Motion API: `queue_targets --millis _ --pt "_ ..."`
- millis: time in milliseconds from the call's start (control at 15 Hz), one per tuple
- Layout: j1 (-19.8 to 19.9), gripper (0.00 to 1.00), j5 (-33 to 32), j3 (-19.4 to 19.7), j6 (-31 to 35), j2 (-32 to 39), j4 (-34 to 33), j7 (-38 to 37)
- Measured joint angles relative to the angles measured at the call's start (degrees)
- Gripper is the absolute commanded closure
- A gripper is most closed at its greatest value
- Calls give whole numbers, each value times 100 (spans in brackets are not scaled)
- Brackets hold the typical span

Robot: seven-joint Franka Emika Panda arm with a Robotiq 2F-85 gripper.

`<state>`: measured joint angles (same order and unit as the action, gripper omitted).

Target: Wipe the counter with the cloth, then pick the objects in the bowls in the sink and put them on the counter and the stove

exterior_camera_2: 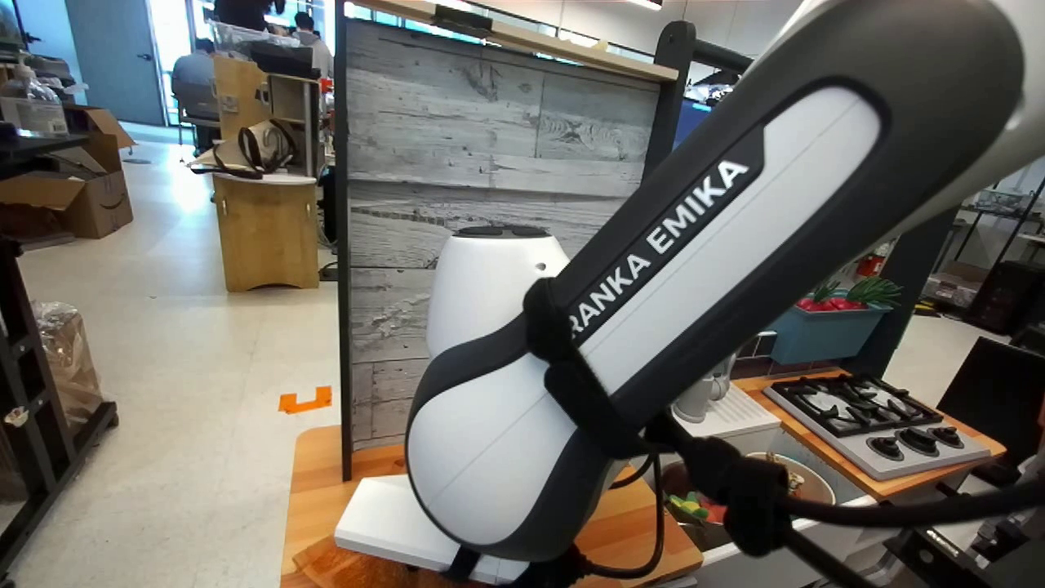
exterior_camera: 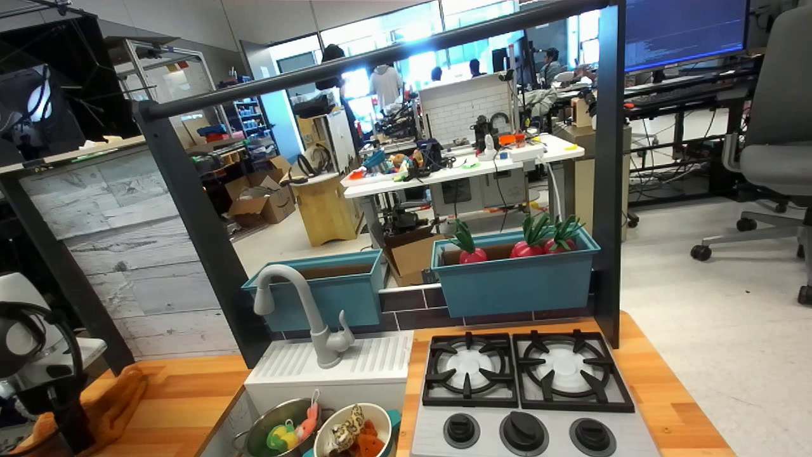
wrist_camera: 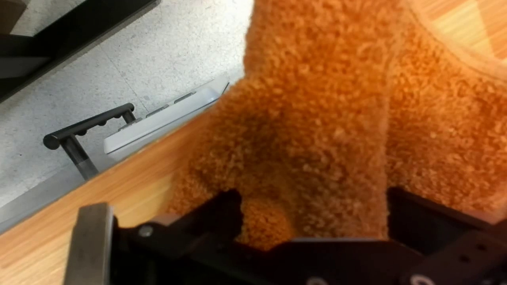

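On the flat light-brown wood-grain counter (wrist_camera: pixel 138 186), the bright orange fluffy fabric cloth (wrist_camera: pixel 317 99) lay rumpled beneath the black two-fingered gripper (wrist_camera: pixel 313 194), whose fingers (wrist_camera: pixel 222 209) were spread wide, with cloth showing between them. This was likely the grasp before wiping, best done by centring a thick fold between the fingers, then closing low without scraping the counter. A generous bunch would probably slip less under flat strokes.
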<state>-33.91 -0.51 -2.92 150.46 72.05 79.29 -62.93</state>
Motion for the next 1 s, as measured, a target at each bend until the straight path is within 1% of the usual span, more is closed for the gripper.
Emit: queue_targets --millis 133,267,400,733,867,1000 --pt "1 0 4 2 -19 -2 2 -7" --pt "-11 0 21 221 -312 -2 -22 -231" --pt "-6 0 17 421 -843 -5 -164 -395" --pt "2 0 7 467 -2295 347 -1133 -737" --pt "62 0 12 514 -2689 426 -1340 -991" --pt "228 0 13 562 -2935 431 -1387 -1229"
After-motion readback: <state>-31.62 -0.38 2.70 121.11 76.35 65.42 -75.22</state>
